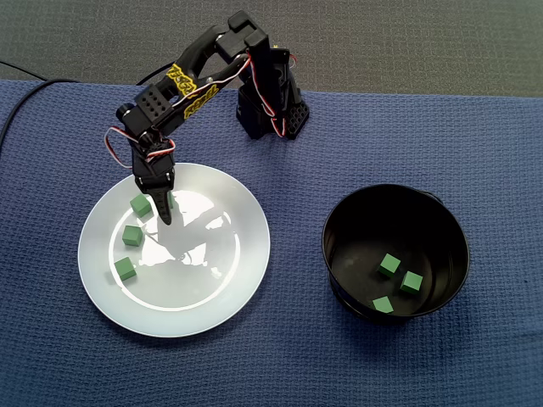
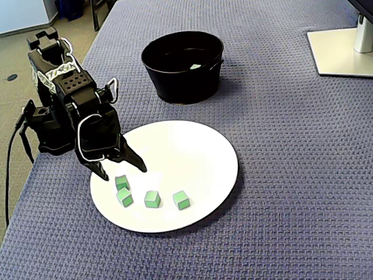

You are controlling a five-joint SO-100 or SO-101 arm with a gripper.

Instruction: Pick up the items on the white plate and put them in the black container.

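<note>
Gripper [image 2: 123, 172] low over left part of white plate [image 2: 198, 151] in a fixed view; jaws spread wide, nothing pinched; contact w/ plate: can't tell. Arm [image 1: 191, 80] reaches in from far edge of blue cloth [image 1: 475, 127] in a fixed view.

4 green cubes on plate, near-left portion in a fixed view: cube 1 [image 2: 122, 182] just under the gap betw. fingertips; cube 2 [image 2: 125, 197] just nearer than cube 1; cube 3 [image 2: 152, 199] & cube 4 [image 2: 181, 200] to the right, in a row, each apart.

Black container [image 1: 365, 212] right of plate in a fixed view, well apart, upright; holds cube 5 [image 1: 389, 264], cube 6 [image 1: 411, 282], cube 7 [image 1: 383, 304] on its floor, none touching.
</note>
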